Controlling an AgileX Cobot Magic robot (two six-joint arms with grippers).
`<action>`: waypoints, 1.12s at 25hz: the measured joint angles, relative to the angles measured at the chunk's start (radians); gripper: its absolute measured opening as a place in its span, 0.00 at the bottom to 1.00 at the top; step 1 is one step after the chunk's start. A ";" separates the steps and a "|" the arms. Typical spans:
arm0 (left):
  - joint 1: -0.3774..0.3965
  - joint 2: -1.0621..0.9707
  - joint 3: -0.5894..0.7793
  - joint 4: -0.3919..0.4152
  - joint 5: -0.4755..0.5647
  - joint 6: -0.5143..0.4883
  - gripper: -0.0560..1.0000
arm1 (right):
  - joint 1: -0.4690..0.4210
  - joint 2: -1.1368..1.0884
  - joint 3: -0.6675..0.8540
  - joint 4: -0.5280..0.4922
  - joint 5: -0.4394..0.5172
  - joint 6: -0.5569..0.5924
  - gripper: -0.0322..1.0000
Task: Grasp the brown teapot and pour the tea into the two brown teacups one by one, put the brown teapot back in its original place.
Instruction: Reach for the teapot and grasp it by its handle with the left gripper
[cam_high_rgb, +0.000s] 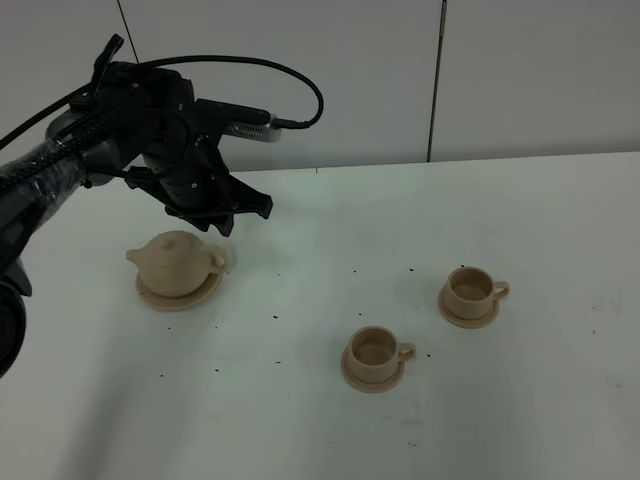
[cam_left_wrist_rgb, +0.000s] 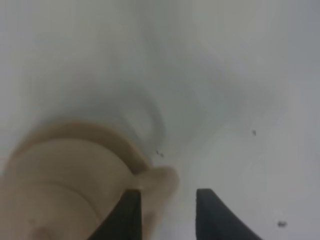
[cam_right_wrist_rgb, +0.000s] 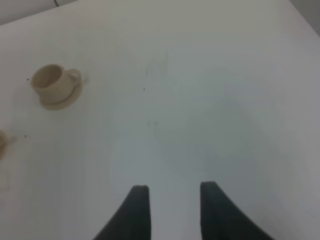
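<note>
In the high view we see the brown teapot (cam_high_rgb: 176, 262) standing upright, lid on, on its wide saucer (cam_high_rgb: 160, 298) toward the left of the white table (cam_high_rgb: 300, 430). The left gripper (cam_high_rgb: 226, 214) hangs above it at about 1 o'clock from the pot, so the pot lies at 7 o'clock from the fingers. The pot's loop handle (cam_high_rgb: 216, 262) points to 3 o'clock, almost under the gripper.

In the left wrist view the jaws stand moderately parted with the pot's handle showing in part of the gap, gripping nothing. The blurred handle shows just past one fingertip (cam_left_wrist_rgb: 131, 210); we cannot tell whether they touch.

The nearer teacup (cam_high_rgb: 377, 350) sits at 4 o'clock from the pot and the farther teacup (cam_high_rgb: 472, 290) at 3 o'clock, both well apart from it.

The right gripper (cam_right_wrist_rgb: 172, 200) is parted over bare table, empty.
</note>
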 joint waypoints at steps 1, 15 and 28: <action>0.002 0.005 0.000 0.000 -0.013 0.000 0.37 | 0.000 0.000 0.000 0.000 0.000 0.000 0.26; 0.004 0.086 -0.007 -0.004 -0.077 0.028 0.37 | 0.000 0.000 0.000 0.000 0.000 0.000 0.26; 0.004 0.086 -0.008 -0.051 -0.054 0.077 0.37 | 0.000 0.000 0.000 0.000 0.000 0.000 0.26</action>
